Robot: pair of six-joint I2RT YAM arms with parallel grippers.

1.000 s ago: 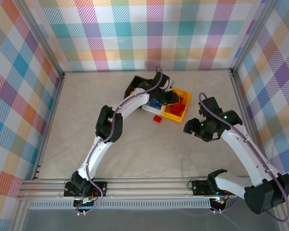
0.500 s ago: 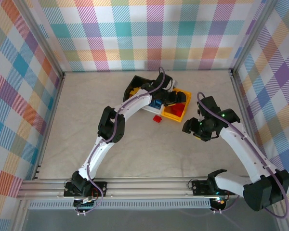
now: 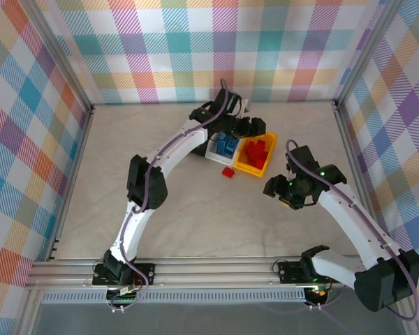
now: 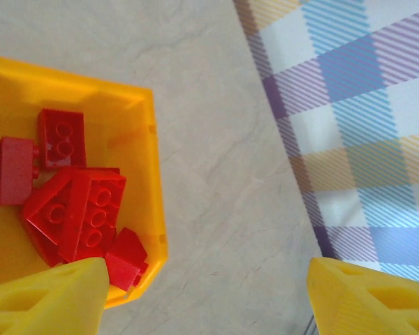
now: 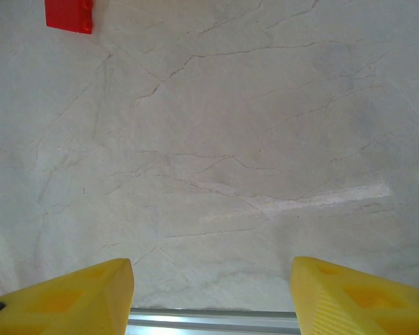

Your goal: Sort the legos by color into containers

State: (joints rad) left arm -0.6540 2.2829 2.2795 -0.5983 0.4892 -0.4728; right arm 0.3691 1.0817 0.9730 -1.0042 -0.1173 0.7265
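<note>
The yellow bin (image 3: 272,151) holds several red legos (image 3: 256,152). The white bin (image 3: 213,155) to its left holds blue legos (image 3: 227,143). One loose red lego (image 3: 228,172) lies on the table just in front of the two bins. My left gripper (image 3: 258,128) hovers open behind the yellow bin. In the left wrist view the yellow bin's rim (image 4: 153,181) and its red legos (image 4: 77,202) lie to the left, and the bin's corner and a red lego reach into the gap beside the left finger, with bare table in the rest. My right gripper (image 3: 275,190) is open and empty. The right wrist view has the loose red lego (image 5: 69,15) far ahead of the right gripper (image 5: 209,293). My left arm hides the black bin.
Plaid walls (image 3: 216,49) close in the back and both sides, with metal posts at the corners. An aluminium rail (image 3: 209,269) runs along the near edge by the arm bases. The plaid wall (image 4: 356,118) stands close on the right of the left wrist view.
My left gripper has opened and drawn back from over the bins toward the far wall, uncovering the blue and red legos. The right arm has barely shifted.
</note>
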